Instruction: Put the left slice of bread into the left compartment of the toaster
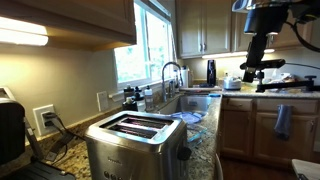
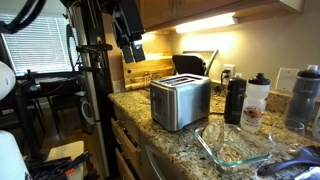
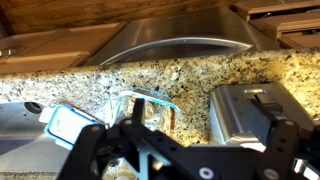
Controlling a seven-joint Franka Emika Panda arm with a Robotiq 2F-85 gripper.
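The brushed steel toaster (image 1: 135,140) stands on the granite counter with two dark slots on top, both empty. It also shows in the other exterior view (image 2: 180,100) and at the right of the wrist view (image 3: 245,112). No bread slice shows in any view. My gripper (image 2: 131,48) hangs high in the air, well above and to one side of the toaster; it also shows in an exterior view (image 1: 257,66). In the wrist view its dark fingers (image 3: 190,162) are spread apart and hold nothing.
A clear glass dish (image 2: 235,148) lies on the counter beside the toaster, also in the wrist view (image 3: 140,105). Two bottles (image 2: 236,98) stand behind it. A sink with a faucet (image 1: 173,78) lies beyond the toaster. A black appliance (image 1: 10,132) stands at the left edge.
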